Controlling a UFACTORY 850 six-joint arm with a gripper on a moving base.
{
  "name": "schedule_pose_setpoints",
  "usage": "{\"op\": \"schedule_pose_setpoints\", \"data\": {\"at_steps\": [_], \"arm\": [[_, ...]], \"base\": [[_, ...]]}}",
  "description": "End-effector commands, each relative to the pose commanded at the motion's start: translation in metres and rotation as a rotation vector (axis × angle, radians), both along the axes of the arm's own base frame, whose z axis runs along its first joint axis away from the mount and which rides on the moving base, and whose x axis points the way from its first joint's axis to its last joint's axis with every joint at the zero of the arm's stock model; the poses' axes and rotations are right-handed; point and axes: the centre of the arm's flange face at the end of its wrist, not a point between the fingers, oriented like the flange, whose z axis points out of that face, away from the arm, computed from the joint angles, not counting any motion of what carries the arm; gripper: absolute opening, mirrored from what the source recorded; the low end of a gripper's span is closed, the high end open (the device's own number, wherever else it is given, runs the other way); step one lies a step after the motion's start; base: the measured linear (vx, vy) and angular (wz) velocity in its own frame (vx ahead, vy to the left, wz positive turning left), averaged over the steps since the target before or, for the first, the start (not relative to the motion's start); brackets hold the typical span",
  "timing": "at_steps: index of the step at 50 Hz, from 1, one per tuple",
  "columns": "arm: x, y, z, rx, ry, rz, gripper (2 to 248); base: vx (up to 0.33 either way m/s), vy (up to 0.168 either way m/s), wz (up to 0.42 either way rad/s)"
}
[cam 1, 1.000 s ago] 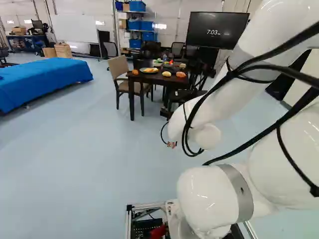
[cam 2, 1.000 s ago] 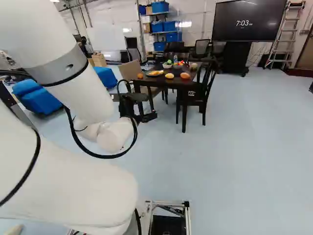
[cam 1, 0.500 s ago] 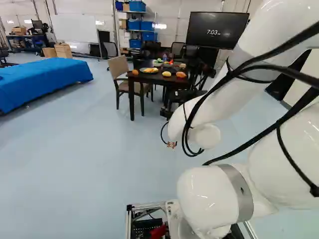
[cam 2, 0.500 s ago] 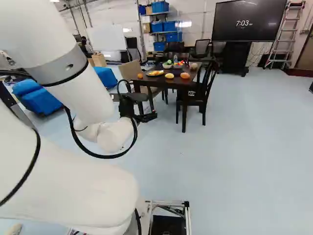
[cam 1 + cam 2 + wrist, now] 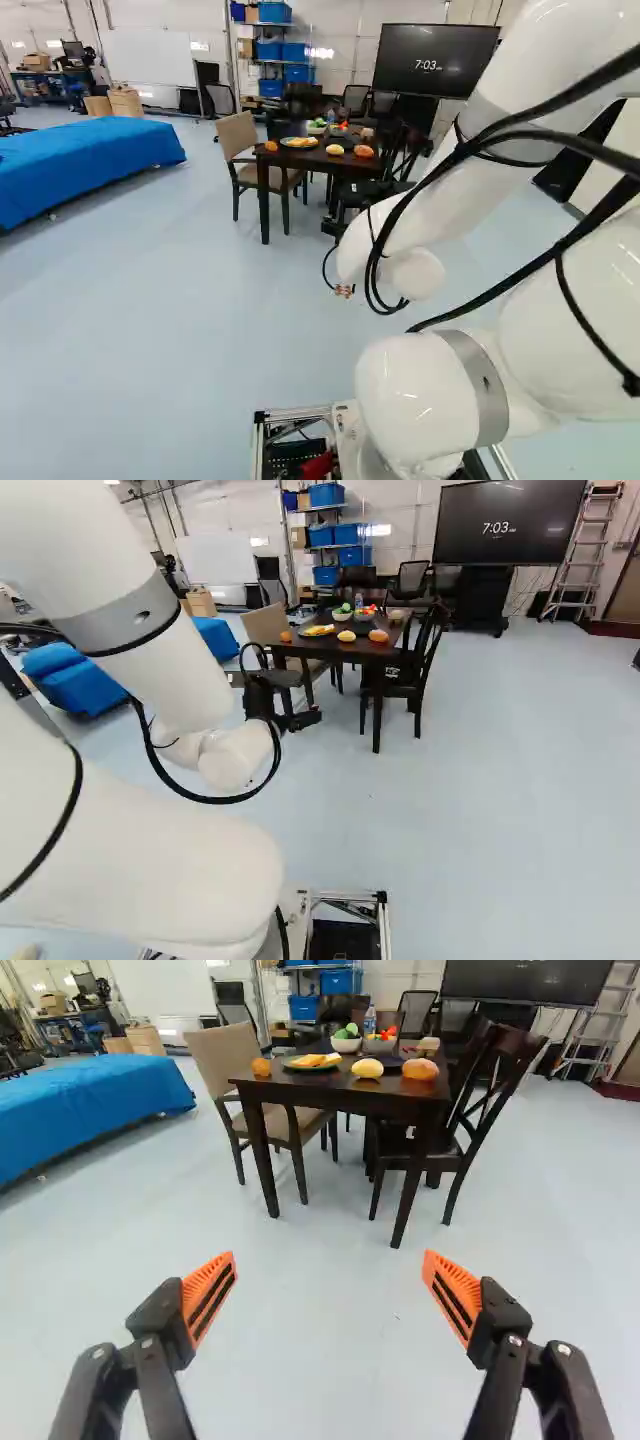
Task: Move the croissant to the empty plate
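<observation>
The black gripper is held high over the floor, well short of the dark table. In the wrist view the gripper stands wide open, with nothing between its orange pads. On the table ahead, a plate with a green rim holds yellow-orange food. Nearer the front edge lie a yellow item and an orange-brown item; a small tan item sits behind. Which of these is the croissant, I cannot tell. A dark flat shape, perhaps a plate, shows partly behind the yellow item.
A beige chair stands at the table's side, a dark chair at its other side. On the tabletop are an orange item and bowls. A blue-covered surface and a large screen are farther off.
The base has moved very slightly, shifting the table and its things a little in the base views. Relative to the joint at their foot, the arm shows no clear move.
</observation>
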Motion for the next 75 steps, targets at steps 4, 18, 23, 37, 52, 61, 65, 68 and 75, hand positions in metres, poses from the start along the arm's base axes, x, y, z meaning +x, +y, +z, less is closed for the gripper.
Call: {"op": "schedule_pose_setpoints", "data": {"at_steps": [4, 18, 23, 37, 52, 61, 65, 68, 75], "arm": [[0.0000, 0.0000, 0.0000, 0.000, 0.000, 0.000, 247], [0.0000, 0.0000, 0.0000, 0.000, 0.000, 0.000, 247], [0.0000, 0.0000, 0.0000, 0.000, 0.000, 0.000, 247], [0.0000, 0.0000, 0.0000, 0.000, 0.000, 0.000, 247], [0.0000, 0.0000, 0.0000, 0.000, 0.000, 0.000, 247], [0.0000, 0.0000, 0.0000, 0.000, 0.000, 0.000, 247], [0.0000, 0.0000, 0.0000, 0.000, 0.000, 0.000, 247], [0.0000, 0.0000, 0.0000, 0.000, 0.000, 0.000, 247], [0.0000, 0.0000, 0.0000, 0.000, 0.000, 0.000, 247]], "base": [[0.174, 0.051, -0.026], [0.194, 0.056, -0.020], [0.215, 0.043, -0.028], [0.227, 0.045, -0.028], [0.228, 0.050, -0.030], [0.241, 0.044, -0.125], [0.225, 0.023, -0.194], [0.223, 0.035, -0.176], [0.238, 0.028, -0.195]]}}
